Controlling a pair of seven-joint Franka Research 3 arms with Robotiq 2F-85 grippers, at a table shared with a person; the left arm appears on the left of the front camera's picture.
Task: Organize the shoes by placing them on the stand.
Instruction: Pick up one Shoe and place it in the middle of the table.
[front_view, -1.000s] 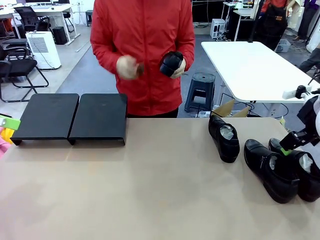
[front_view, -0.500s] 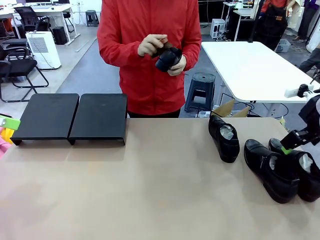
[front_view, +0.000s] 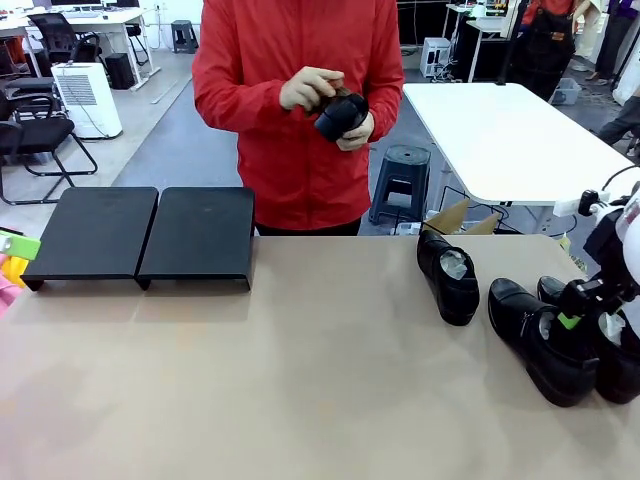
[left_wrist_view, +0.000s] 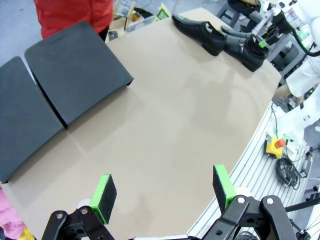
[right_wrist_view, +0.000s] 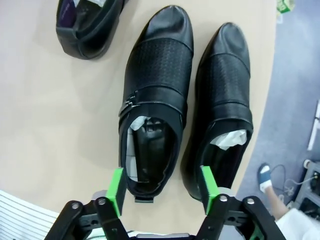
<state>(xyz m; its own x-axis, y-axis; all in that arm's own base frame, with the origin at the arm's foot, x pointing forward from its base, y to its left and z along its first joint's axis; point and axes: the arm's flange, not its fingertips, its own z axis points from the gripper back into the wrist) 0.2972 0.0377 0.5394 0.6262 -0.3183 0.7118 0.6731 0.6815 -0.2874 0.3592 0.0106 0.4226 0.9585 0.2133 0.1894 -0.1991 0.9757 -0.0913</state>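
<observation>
A low matte black two-section stand (front_view: 150, 235) sits at the far left of the beige counter (front_view: 300, 380). Well to the right of the stand lie three glossy black leather dress shoes (front_view: 449, 274). The right gripper (right_wrist_view: 162, 187) is spread around the heel of the middle shoe (right_wrist_view: 155, 75), with a gap at one pad. Beyond the stand's right end, a person in a red jacket (front_view: 290, 150) holds a fourth shoe (front_view: 341, 114). The left gripper (left_wrist_view: 165, 192) hangs spread wide above the counter, near the stand.
</observation>
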